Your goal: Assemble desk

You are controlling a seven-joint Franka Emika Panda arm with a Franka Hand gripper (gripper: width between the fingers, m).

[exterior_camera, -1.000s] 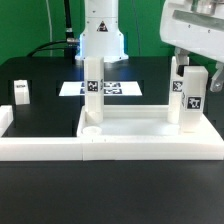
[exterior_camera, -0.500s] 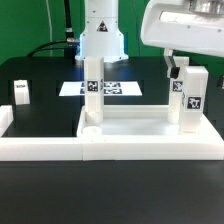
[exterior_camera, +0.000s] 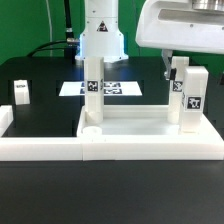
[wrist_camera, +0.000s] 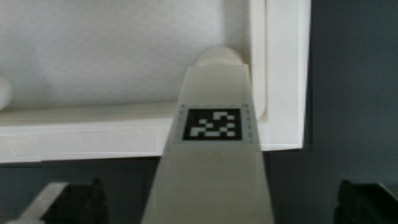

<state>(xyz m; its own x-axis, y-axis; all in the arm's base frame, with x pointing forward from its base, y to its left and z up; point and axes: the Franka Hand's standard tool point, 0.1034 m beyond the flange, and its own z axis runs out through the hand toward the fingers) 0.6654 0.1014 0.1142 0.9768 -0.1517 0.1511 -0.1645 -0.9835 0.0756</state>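
The desk top (exterior_camera: 135,122) lies as a shallow white tray with legs standing on it. One tagged leg (exterior_camera: 92,92) is upright at the exterior view's left. Two more stand at the right, one nearer (exterior_camera: 191,98) and one behind it (exterior_camera: 178,76). A fourth short leg (exterior_camera: 20,92) lies loose far left. My gripper (exterior_camera: 178,62) hangs open over the right-hand legs. In the wrist view a tagged leg (wrist_camera: 215,150) runs between my dark fingertips (wrist_camera: 71,203), with a gap on each side, over the tray's rim (wrist_camera: 276,70). My gripper (wrist_camera: 217,205) holds nothing.
A long low white border rail (exterior_camera: 40,148) runs along the tray's front and the exterior view's left. The marker board (exterior_camera: 112,88) lies behind the tray, in front of the arm's white base (exterior_camera: 100,35). A round socket (exterior_camera: 92,129) shows at the tray's front left corner.
The gripper has turned in place above the right-hand legs. Its jaws stay wide apart. The legs and tray have not moved.
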